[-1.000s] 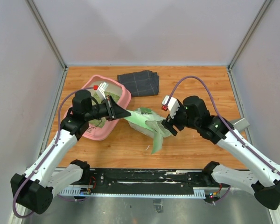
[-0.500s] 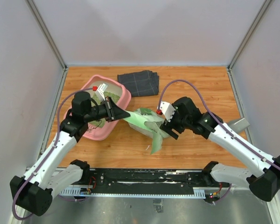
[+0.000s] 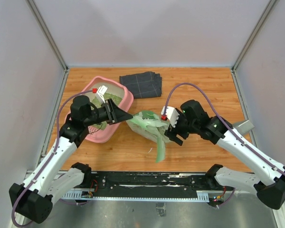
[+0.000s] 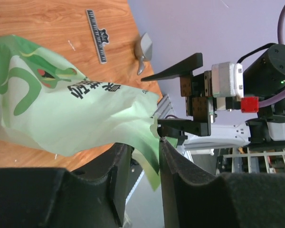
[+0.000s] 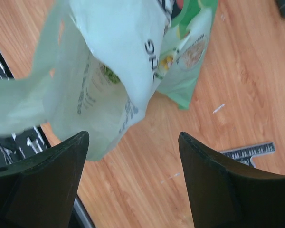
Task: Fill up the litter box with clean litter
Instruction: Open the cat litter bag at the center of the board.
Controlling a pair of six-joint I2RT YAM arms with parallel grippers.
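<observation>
The pink litter box (image 3: 127, 100) sits at the left with greenish-tan clean litter (image 3: 114, 97) showing in its far part; my left arm covers the rest. A green-and-white bag (image 3: 147, 124) lies on the table between the grippers. My left gripper (image 3: 128, 115) (image 4: 143, 145) reaches from over the box to the bag's left end. Its jaws stand apart, and a corner of the bag (image 4: 61, 109) hangs loosely in the gap. My right gripper (image 3: 172, 134) (image 5: 133, 137) hovers wide open at the bag's right edge (image 5: 114, 71), with part of the bag between its fingers.
A dark grey folded cloth (image 3: 141, 84) lies behind the bag. A grey metal scoop (image 3: 244, 126) (image 4: 143, 50) rests at the right edge of the table. A small ruler (image 5: 249, 151) (image 4: 96, 35) lies on the wood near the right gripper.
My left gripper's jaws have parted from shut, and the bag's flap now droops lower. My right gripper moved in toward the bag's right edge, staying open.
</observation>
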